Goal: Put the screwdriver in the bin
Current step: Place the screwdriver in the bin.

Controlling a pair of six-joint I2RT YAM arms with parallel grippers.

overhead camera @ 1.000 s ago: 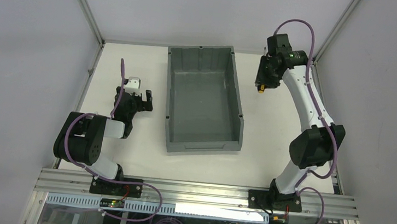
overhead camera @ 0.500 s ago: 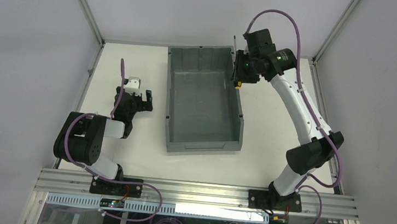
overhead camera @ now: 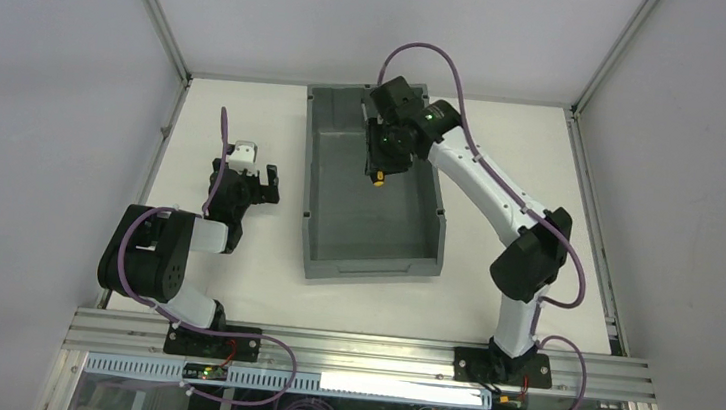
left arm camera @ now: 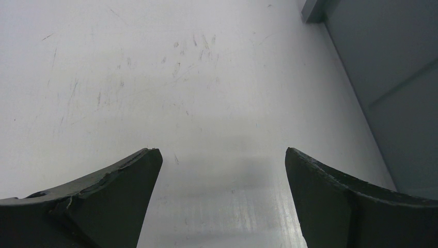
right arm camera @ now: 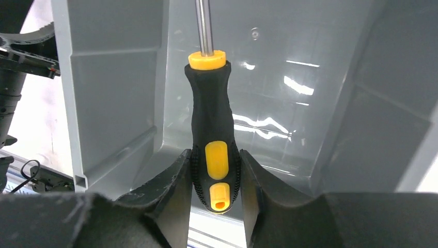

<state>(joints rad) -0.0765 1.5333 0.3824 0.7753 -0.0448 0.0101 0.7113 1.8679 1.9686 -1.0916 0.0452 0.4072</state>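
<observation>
The grey bin stands in the middle of the table, its lowered lip toward the arm bases. My right gripper hangs over the bin's far half, shut on the screwdriver. In the right wrist view the black and yellow handle is clamped between my fingers, the metal shaft points away, and the bin's floor lies below. My left gripper hangs above the table left of the bin, open and empty, and shows in the left wrist view.
Aluminium frame posts stand at the table's far corners. A rail runs along the near edge. The bin's outer wall shows at the right of the left wrist view.
My right arm has swung left with the screwdriver, from beside the bin's far right corner to over the bin's far half. The left arm has not moved.
</observation>
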